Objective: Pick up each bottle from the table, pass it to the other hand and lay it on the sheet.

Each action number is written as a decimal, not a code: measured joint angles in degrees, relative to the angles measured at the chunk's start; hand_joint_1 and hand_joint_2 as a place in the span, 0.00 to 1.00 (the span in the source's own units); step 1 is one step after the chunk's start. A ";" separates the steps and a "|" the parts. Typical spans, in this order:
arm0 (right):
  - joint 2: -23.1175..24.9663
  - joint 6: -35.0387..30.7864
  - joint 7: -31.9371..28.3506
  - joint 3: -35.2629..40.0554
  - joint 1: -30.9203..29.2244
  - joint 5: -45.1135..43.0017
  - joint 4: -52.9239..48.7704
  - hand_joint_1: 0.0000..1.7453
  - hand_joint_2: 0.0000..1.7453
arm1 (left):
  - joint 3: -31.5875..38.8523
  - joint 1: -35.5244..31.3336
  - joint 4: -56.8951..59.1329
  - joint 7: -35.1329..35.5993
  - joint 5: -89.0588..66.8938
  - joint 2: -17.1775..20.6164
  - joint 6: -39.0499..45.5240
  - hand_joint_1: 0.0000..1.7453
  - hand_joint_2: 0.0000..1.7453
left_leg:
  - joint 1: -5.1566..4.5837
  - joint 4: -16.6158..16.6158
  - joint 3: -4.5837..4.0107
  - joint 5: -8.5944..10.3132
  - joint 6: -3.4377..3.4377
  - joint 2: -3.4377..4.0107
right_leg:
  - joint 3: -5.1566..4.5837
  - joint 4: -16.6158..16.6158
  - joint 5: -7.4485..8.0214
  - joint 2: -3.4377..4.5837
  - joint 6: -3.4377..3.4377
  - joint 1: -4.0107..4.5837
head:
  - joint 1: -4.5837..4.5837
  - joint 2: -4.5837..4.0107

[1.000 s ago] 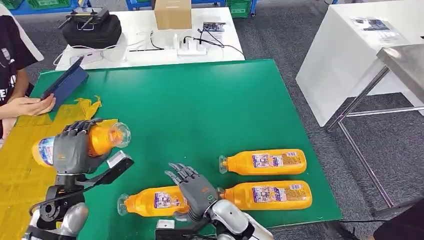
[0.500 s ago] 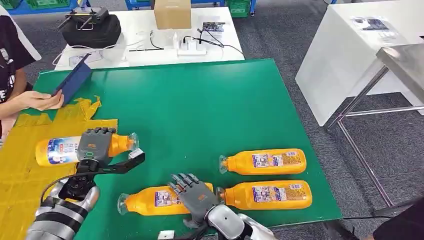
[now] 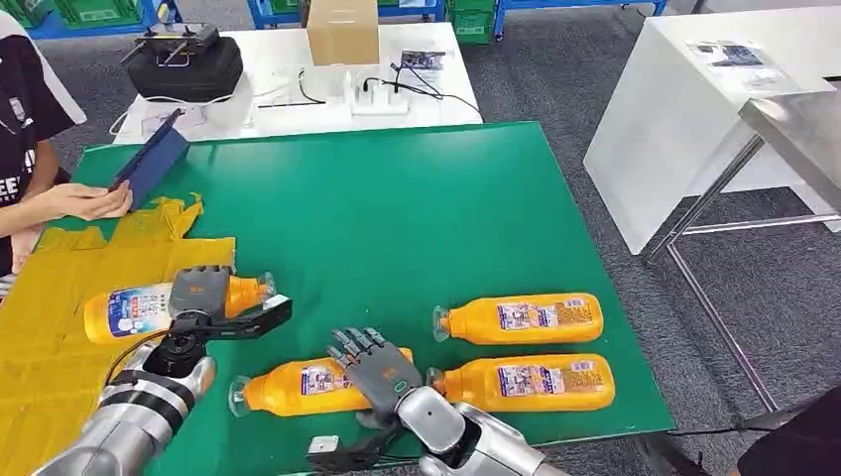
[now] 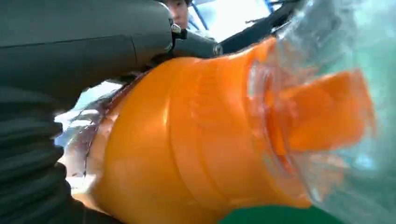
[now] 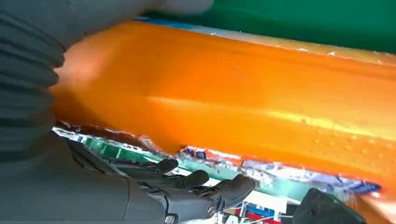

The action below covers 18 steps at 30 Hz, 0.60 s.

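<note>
Left hand (image 3: 201, 290): fingers wrapped over a bottle (image 3: 134, 308) lying on the yellow sheet (image 3: 60, 288), lower left.
Right hand (image 3: 375, 369): fingers spread, resting on the bottom-centre bottle (image 3: 298, 386).

Left hand (image 3: 198, 293): a dark grey plastic shell with a small orange marking on its back and darker fingers. Behind it, a black bracket juts out sideways from the wrist, a thin black cable loops past a round black joint, and the left arm (image 3: 139, 416) is polished silver with ringed segments.

Right hand (image 3: 372, 367): the same dark grey, with segmented fingers and a small green mark on its back. Behind it sits a rounded silver right arm (image 3: 466, 441) with black fittings below the wrist. In the wrist views, each hand has a grey ribbed cover.
</note>
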 measured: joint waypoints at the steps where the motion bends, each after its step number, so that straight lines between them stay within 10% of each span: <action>1: 0.44 0.42 0.65 0.00 -0.27 0.22 0.39 0.87 1.00 | 0.00 -0.30 0.42 1.01 0.11 -0.42 -0.04 0.00 1.00 | 0.03 0.00 -0.01 0.05 -0.06 0.00 | 0.00 0.00 0.03 0.00 0.01 0.03 | 0.00 0.00; 3: 1.00 1.00 1.26 0.00 -0.32 0.50 0.96 0.96 1.00 | 0.04 -0.59 1.02 2.09 0.39 -0.85 0.26 0.00 1.00 | 0.06 0.00 -0.05 0.13 -0.04 0.00 | -0.03 0.00 0.07 0.00 -0.01 0.06 | 0.00 0.00; 4: 1.18 1.00 1.42 -0.02 -0.34 0.50 1.14 0.99 1.00 | 0.07 -0.70 1.20 2.31 0.66 -1.07 0.33 0.00 0.00 | 0.06 0.00 -0.06 0.17 0.00 -0.02 | -0.03 0.00 0.09 0.00 0.00 0.06 | 0.00 0.00; 18: 0.74 -2.08 2.03 -4.33 1.03 0.02 1.97 1.00 1.00 | 1.70 2.87 -3.00 -3.19 5.53 -3.12 7.00 0.00 0.00 | 0.04 0.03 -0.37 0.23 0.08 -0.10 | -0.23 -0.01 0.22 -0.02 0.21 0.02 | 0.00 0.00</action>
